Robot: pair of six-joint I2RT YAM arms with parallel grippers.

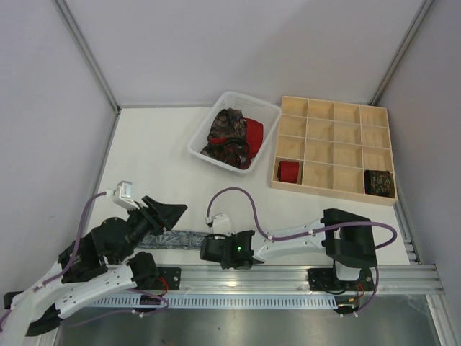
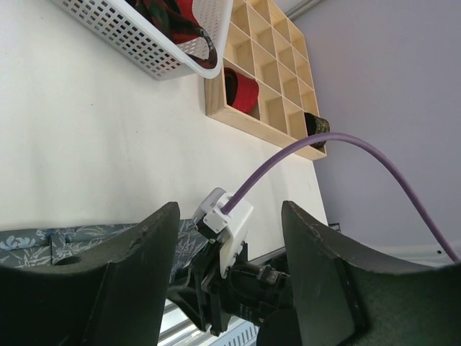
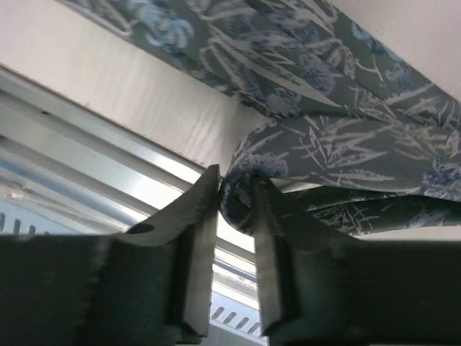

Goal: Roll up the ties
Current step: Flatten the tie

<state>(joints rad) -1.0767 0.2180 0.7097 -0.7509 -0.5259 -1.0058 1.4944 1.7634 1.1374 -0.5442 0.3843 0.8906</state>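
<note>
A grey patterned tie (image 1: 176, 239) lies flat along the table's near edge, between the two arms. My right gripper (image 1: 209, 249) is at its right end. In the right wrist view the jaws (image 3: 236, 184) pinch a curled fold of this tie (image 3: 346, 137). My left gripper (image 1: 169, 214) hovers open over the tie's left part (image 2: 86, 236), holding nothing (image 2: 230, 207). A dark paisley tie (image 1: 229, 133) and a red tie (image 1: 253, 132) lie loose in the white basket (image 1: 205, 126). One red roll (image 1: 289, 171) and one dark roll (image 1: 377, 182) sit in the wooden grid tray (image 1: 335, 101).
The basket stands at the back centre, with the grid tray to its right. A metal rail (image 1: 288, 277) runs along the near edge under the arm bases. A purple cable (image 2: 346, 140) arcs from the right wrist. Grey walls enclose the table on three sides.
</note>
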